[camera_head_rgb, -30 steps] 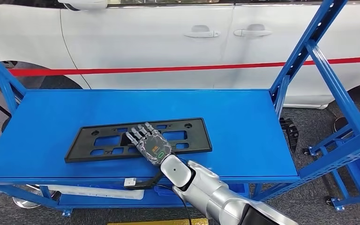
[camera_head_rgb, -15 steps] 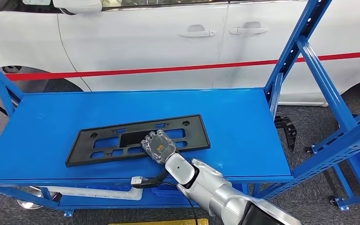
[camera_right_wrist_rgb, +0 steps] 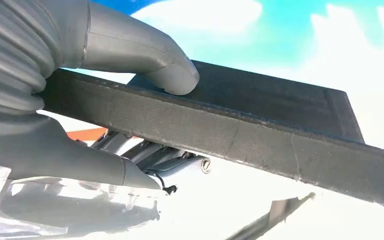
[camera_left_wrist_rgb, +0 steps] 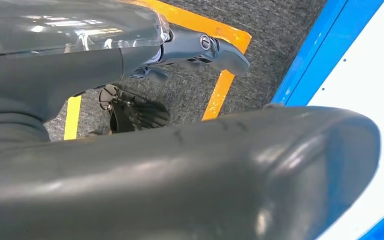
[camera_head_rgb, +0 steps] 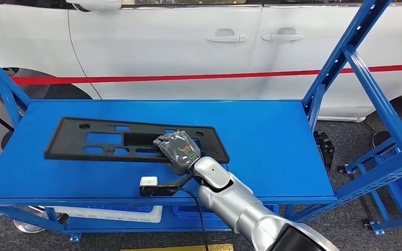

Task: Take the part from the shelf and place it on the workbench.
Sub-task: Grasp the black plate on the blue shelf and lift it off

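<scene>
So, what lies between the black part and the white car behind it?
Head view: bare blue shelf top runs from the black part to its back edge; the white car stands behind.

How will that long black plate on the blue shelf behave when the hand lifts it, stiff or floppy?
Probably stiff: the black plate keeps a straight edge in the right wrist view. Likely light, being thin with many cut-outs. The right hand grips it right of its middle, so the long left end may dip or swing.
</scene>
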Available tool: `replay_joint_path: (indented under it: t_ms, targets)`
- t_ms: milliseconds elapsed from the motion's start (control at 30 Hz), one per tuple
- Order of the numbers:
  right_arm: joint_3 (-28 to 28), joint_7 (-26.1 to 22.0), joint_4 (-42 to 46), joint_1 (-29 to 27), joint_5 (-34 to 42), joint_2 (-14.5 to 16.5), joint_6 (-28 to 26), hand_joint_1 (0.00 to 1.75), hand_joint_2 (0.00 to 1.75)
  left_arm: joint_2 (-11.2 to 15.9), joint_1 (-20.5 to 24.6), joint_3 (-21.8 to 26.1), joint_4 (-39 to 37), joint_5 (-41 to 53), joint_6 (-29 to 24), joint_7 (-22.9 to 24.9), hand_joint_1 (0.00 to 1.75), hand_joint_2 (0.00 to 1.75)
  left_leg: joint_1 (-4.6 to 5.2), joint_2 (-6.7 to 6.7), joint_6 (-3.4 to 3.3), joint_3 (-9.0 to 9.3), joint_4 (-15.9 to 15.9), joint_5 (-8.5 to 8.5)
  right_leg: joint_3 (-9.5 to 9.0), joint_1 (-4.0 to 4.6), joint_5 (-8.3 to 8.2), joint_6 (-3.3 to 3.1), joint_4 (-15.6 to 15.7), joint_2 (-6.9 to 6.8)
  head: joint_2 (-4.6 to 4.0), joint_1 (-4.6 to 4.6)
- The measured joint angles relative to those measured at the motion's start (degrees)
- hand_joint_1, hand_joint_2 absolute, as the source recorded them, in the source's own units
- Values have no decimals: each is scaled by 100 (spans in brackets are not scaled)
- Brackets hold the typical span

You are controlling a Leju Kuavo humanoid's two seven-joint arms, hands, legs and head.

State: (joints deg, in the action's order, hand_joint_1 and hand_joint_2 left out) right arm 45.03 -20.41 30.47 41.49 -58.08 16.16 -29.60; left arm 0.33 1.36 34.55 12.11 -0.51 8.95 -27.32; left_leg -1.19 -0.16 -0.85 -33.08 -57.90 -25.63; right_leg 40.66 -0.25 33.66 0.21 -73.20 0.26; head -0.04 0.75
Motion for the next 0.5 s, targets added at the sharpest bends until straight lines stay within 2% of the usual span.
replay_joint_path:
  t_ms: [33, 67, 100, 133, 200, 267, 333, 367, 433, 500]
  targets:
    - [-180, -284, 264, -71, 447, -43, 78, 169, 175, -1, -5, 24, 0, -7, 29, -13, 0, 0, 4, -2, -4, 4, -1, -3, 95, -1, 23, -2, -193, 0, 0, 0]
    - [-345, -535, 559, -157, 912, -93, 191, 169, 175, -3, -8, 49, 0, -10, 50, -34, 0, 0, 8, -7, -7, 11, -4, -6, 86, 0, -64, -13, -166, -1, 0, -1]
    - [-508, -771, 908, -266, 1406, -153, 325, 169, 175, -7, -9, 74, 0, -11, 67, -60, 0, 0, 12, -17, -6, 19, -7, -11, -37, 3, -245, -36, 98, 0, 0, -1]
    - [-654, -985, 1278, -382, 1896, -212, 470, 169, 175, -16, -10, 93, 0, -9, 76, -85, 0, 0, 15, -27, -2, 25, -10, -16, -230, 14, -458, -75, 505, -1, -1, -2]
    - [-914, -1351, 2093, -629, 2856, -342, 812, 169, 175, -39, -15, 126, -1, 2, 83, -133, 0, 0, 43, -45, 26, 12, -28, -32, -554, 42, -713, -134, 1217, -14, -1, 2]
    - [-1129, -1628, 2917, -865, 3741, -488, 1224, 169, 175, -54, -27, 162, -2, 27, 83, -192, 0, 0, 61, -49, 75, -3, -30, -40, -628, 64, -730, -145, 1422, -23, 0, 5]
    - [-1309, -1822, 3743, -1126, 4634, -646, 1776, 169, 175, -55, -42, 197, -2, 52, 83, -270, 0, 0, 57, -42, 131, 0, -23, -59, -636, 43, -752, -169, 1464, -20, 0, 5]
    - [-1379, -1878, 4163, -1253, 5121, -724, 2146, 169, 175, -56, -47, 208, -2, 63, 84, -311, 0, 0, 54, -32, 156, -25, -88, -123, -650, 23, -765, -188, 1493, -21, 0, 7]
    - [-1491, -1882, 4985, -1515, 6167, -882, 3085, 169, 175, -56, -47, 220, -2, 97, 82, -373, 0, 0, 40, -14, 203, -232, -571, -433, -676, -7, -778, -225, 1535, -32, 0, 10]
    - [-1549, -1784, 5653, -1789, 7022, -1039, 4056, 169, 175, -54, -50, 232, -2, 150, 75, -392, 0, 0, 32, -11, 244, -562, -1318, -776, -683, -6, -769, -243, 1526, -39, 0, 12]
